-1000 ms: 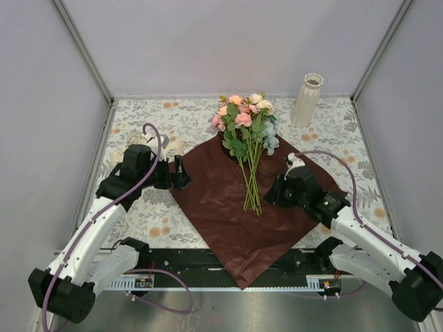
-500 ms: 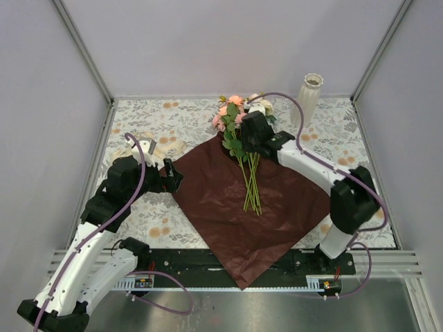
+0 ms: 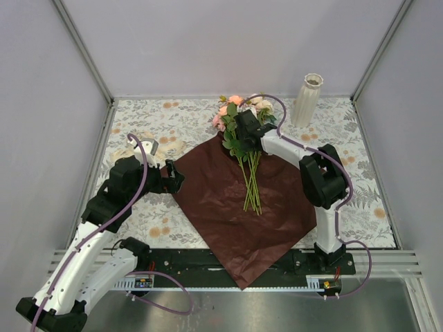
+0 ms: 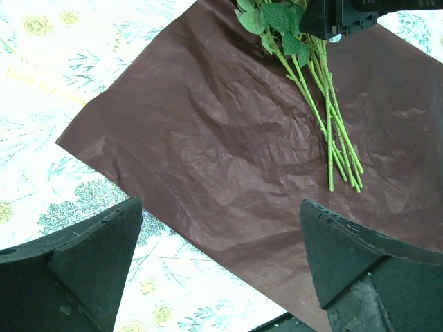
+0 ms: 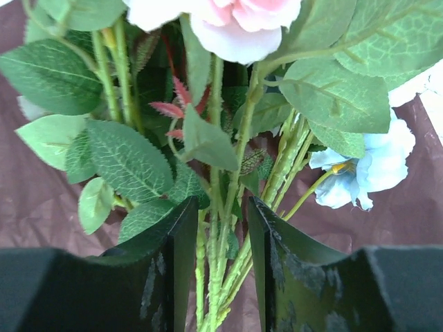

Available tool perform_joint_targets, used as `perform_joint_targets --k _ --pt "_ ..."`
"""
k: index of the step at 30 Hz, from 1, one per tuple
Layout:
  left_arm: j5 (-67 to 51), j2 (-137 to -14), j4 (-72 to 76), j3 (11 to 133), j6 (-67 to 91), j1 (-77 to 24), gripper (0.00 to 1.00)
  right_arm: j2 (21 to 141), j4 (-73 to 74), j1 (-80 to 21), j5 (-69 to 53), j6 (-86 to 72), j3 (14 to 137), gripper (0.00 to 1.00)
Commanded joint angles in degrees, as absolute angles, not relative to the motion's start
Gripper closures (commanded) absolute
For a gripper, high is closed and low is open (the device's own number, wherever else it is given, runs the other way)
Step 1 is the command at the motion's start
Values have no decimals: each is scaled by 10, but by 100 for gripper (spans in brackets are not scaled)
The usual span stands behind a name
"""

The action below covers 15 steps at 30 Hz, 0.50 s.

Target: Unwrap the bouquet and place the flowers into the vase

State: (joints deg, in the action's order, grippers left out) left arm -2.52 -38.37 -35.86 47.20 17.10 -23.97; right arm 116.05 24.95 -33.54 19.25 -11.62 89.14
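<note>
Right wrist view: right tool (image 5: 221, 207), swung in from 3 o'clock, now stands part-open astride the flowers (image 5: 208, 138) at their stems, not visibly clamped. Left tool (image 3: 176, 176) gapes at the wrapping paper (image 3: 228, 214), 9 o'clock edge. Vase (image 3: 306, 99), 1 o'clock, unfilled. Pickup judged imminent.

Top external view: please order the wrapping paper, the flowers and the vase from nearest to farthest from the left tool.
1. Wrapping paper: its edge beside the left tool.
2. Flowers: on the paper, centre.
3. Vase: far right corner.
</note>
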Motion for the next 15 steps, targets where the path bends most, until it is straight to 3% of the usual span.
perform_joint_targets --k 1,15 --pt "-7 -381 -330 473 163 -242 1 1176 244 -326 183 -113 917 58" --pt "-3 -380 -330 474 163 -242 1 1130 224 -325 178 -99 892 84"
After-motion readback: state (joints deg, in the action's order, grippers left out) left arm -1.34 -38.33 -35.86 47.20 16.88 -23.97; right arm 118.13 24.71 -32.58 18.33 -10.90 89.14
